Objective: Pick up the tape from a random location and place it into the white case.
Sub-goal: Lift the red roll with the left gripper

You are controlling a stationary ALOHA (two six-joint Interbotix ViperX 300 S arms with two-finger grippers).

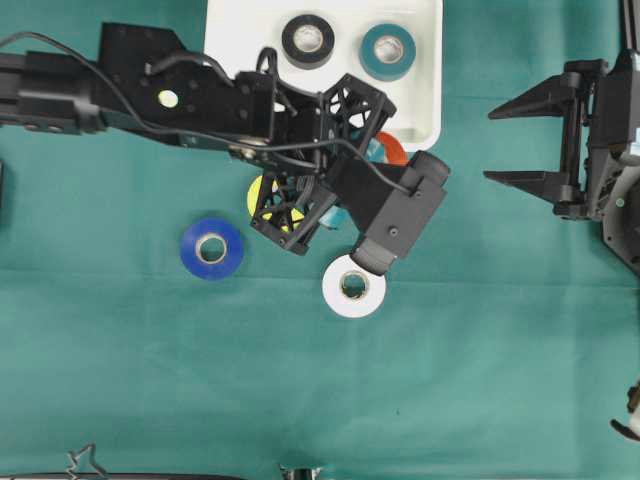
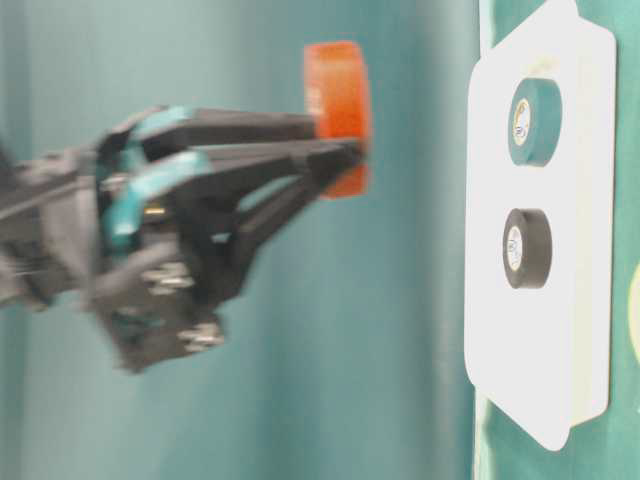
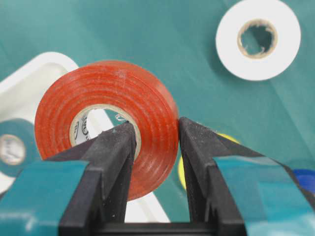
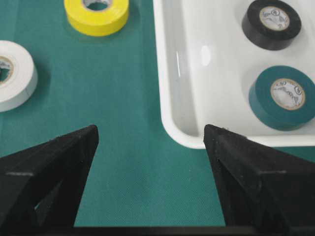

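Here the left gripper (image 3: pixel 156 135) clamps the orange tape (image 3: pixel 106 123), white case (image 3: pixel 34 78) just beyond; the right gripper (image 4: pixel 150 142) gapes.

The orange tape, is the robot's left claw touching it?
Touching. Left wrist view: the left gripper pinches the orange tape, one finger through its hole, one outside.

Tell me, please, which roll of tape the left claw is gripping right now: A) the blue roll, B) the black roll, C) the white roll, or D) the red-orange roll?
D: in the left wrist view the left claw pinches the wall of the red-orange roll, one finger through its core, while the white roll and blue roll lie on the cloth and the black roll sits in the white case.
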